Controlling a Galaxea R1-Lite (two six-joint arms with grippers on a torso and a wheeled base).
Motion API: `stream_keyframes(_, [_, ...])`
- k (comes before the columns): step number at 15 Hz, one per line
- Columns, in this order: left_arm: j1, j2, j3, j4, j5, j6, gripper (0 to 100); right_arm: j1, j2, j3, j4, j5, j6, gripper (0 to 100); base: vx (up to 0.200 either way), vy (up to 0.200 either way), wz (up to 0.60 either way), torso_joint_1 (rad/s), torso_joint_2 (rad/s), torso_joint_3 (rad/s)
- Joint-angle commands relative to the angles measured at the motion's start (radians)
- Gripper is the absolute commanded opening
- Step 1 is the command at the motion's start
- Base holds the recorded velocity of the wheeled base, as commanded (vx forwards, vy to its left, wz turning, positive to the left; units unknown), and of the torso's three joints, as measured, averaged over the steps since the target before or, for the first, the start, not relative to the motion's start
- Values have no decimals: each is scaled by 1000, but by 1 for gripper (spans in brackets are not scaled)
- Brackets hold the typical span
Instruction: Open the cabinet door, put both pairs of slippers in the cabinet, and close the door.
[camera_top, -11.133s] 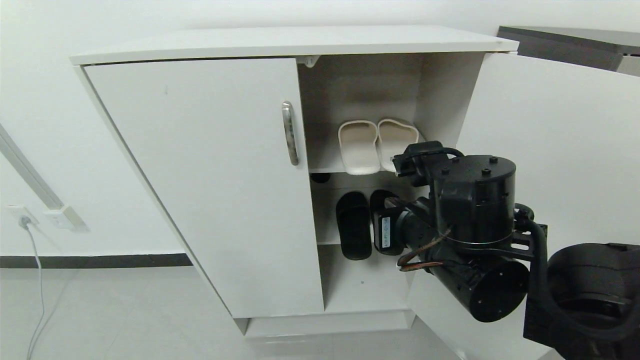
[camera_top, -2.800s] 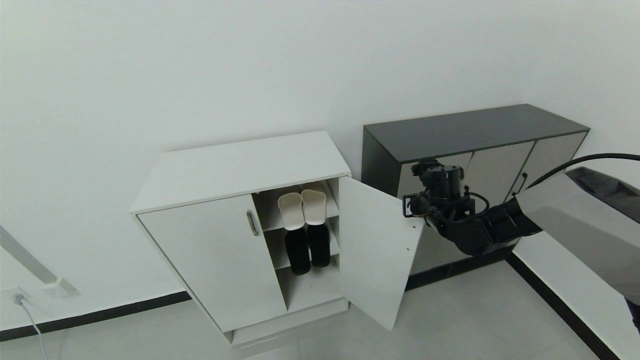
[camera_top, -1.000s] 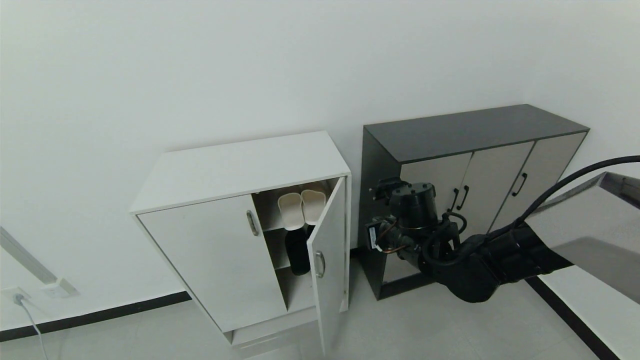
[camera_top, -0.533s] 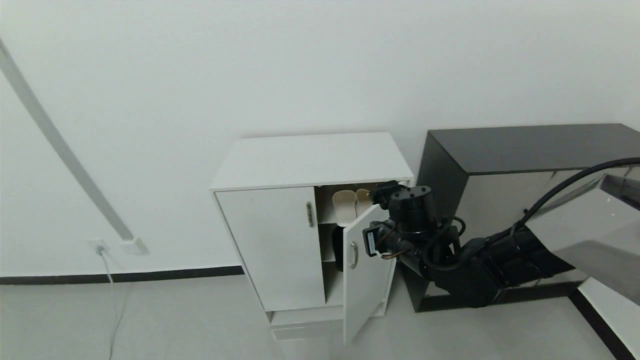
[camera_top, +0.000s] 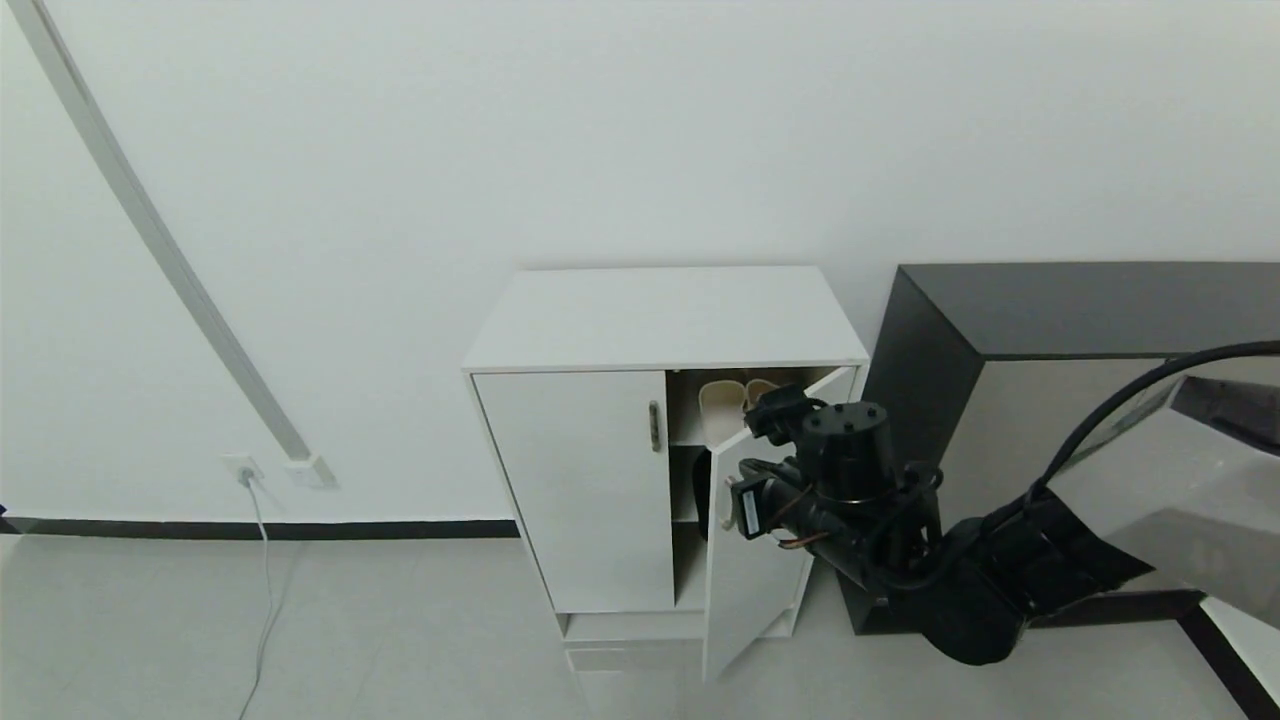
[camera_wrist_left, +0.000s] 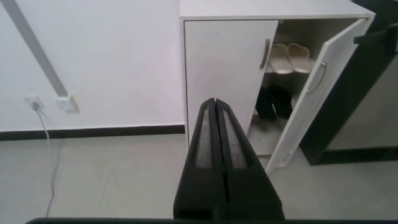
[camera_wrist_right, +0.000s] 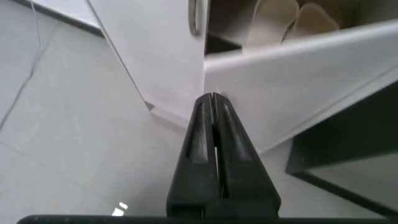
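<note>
slipper pair (camera_top: 722, 410) on upper shelf (camera_top: 685, 445) in cabinet (camera_top: 660, 315), other pair (camera_wrist_left: 273, 102) below; right pincer (camera_wrist_right: 212, 98) at door (camera_top: 745, 570).

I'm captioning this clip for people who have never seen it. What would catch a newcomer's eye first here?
The white cabinet stands against the wall, its right door ajar. Through the gap, beige slippers sit on the upper shelf, with black slippers on the shelf below. The right gripper, fingers shut, is close by that door's free edge.

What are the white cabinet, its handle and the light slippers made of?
The white cabinet is probably laminated board: flat, matte, sharp-edged. Its handle is likely metal, grey with a slight shine. The cream slippers are perhaps moulded foam or rubber, smooth and one-piece; not certain.
</note>
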Motion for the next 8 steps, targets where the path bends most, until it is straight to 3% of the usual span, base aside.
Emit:
stream_keyframes(1, [0,1,-2,0,-3,1,0,-9,-20,120,-63,20,-2,0,0,0,0,0,0,0])
stream_keyframes(3, [0,1,0,0,-3,3,0,-13,-36,190,-104,28,0,0,0,0,0,0,0,0])
stream_keyframes(8, [0,1,0,0,-4,3,0,-8,-36,294,-184,28,0,0,200,0,0,-3,-1,6])
